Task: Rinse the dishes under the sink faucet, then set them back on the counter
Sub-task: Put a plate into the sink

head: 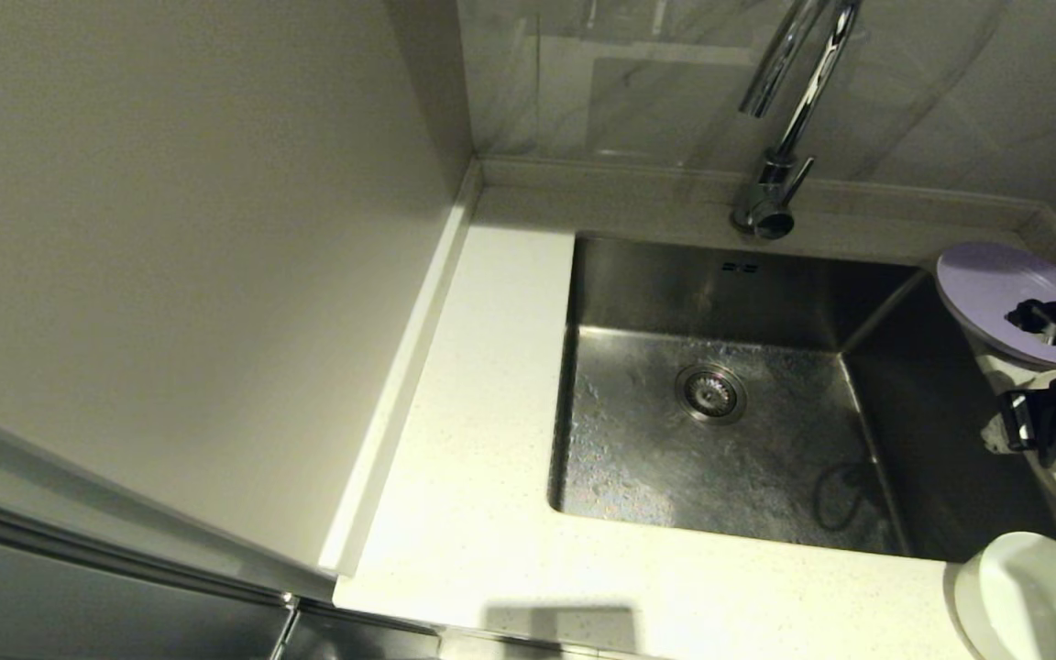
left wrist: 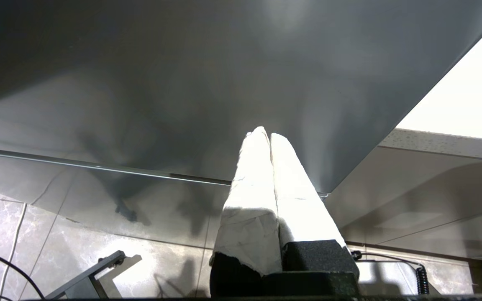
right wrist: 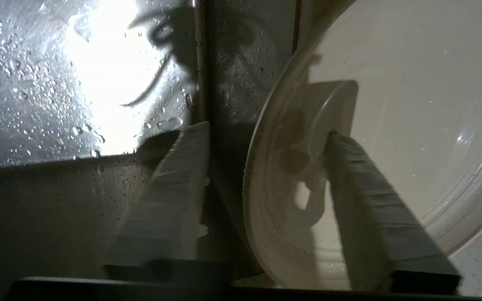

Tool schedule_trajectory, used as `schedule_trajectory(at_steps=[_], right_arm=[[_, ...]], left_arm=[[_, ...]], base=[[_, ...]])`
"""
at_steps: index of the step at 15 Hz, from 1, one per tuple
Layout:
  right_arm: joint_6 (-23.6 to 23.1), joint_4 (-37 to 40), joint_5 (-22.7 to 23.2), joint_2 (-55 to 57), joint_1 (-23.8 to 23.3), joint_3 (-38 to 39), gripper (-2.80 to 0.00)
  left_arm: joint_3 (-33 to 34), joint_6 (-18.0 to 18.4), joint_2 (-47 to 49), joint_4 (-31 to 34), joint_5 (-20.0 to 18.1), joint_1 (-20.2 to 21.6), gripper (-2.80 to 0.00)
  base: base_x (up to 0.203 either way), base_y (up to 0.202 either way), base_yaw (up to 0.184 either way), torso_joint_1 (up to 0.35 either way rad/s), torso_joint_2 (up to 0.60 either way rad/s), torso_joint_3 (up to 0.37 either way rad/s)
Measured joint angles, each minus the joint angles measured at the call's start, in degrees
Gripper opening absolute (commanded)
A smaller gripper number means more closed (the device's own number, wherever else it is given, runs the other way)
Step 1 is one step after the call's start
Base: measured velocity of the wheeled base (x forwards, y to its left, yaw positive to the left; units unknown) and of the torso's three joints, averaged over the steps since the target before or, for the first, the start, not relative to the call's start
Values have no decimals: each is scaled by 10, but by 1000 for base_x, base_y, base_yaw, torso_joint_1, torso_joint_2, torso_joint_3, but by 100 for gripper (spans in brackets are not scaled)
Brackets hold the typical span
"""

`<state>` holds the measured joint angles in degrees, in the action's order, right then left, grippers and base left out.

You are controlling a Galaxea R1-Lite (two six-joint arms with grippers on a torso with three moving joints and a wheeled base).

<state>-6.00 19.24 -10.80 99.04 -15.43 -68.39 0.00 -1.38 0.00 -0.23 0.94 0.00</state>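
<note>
Right gripper point(right wrist: 266, 133) sits at the sink's point(head: 720, 458) right edge, jaws spread wide around the cream plate's point(right wrist: 412, 104) rim, one inside the plate, one out over the wet basin. The plate rests on the tabletop point(head: 464, 513), between the purple plate point(head: 986, 284) behind and the white bowl point(head: 1032, 596) in front. Left gripper point(left wrist: 265, 134) is parked low off the tabletop, jaws pressed together, empty.

The sink point(head: 638, 302) is dull brushed metal, wet with little drops. The tap point(head: 771, 183) is shiny, like a mirror. The counter point(head: 482, 458) looks like smooth speckled stone. The cream plate point(right wrist: 412, 125) is smooth and glossy.
</note>
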Motion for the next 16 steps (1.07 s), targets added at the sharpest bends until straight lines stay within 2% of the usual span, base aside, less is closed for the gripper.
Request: schedule_trajectory(at_steps=[11,16], right_arm=[[-1,2,6,-59,0,14,-280],[-21,2,8,-123,1,31,-280]], left_arm=[[0,0,0,0,0,0,-280],[0,0,0,0,0,0,-280]], base=[[0,0,0,0,0,0],[0,0,0,0,0,0]])
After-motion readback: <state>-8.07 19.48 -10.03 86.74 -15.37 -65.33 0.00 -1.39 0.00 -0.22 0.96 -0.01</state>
